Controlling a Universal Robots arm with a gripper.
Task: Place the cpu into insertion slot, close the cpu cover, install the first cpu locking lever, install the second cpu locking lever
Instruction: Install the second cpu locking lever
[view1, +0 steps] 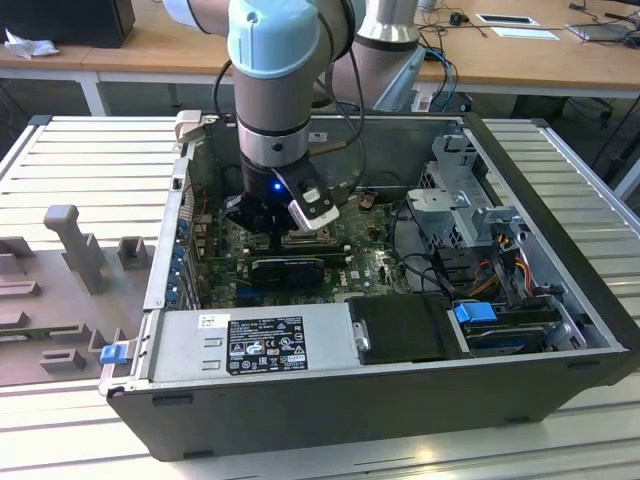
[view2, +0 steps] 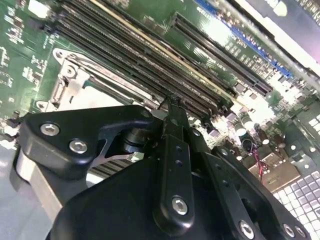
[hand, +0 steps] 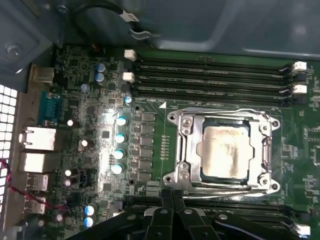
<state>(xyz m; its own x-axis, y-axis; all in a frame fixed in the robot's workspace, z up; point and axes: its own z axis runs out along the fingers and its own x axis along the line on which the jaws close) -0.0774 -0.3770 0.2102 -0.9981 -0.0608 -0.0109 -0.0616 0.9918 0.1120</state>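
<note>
First wrist view is showing me the cpu (hand: 226, 151) seated in the insertion slot (hand: 223, 150), cover down; my gripper (hand: 173, 201), fingers pinched together and empty, is hovering just beside the slot's edge.

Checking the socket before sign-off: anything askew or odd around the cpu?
Nothing stands out. The cpu sits square in the insertion slot, with the cpu cover flat around it. The tool is at the socket's edge.

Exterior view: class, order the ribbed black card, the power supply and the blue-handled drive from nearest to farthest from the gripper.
1. ribbed black card, on the motherboard
2. power supply, near wall
3. blue-handled drive, exterior view's right
</note>
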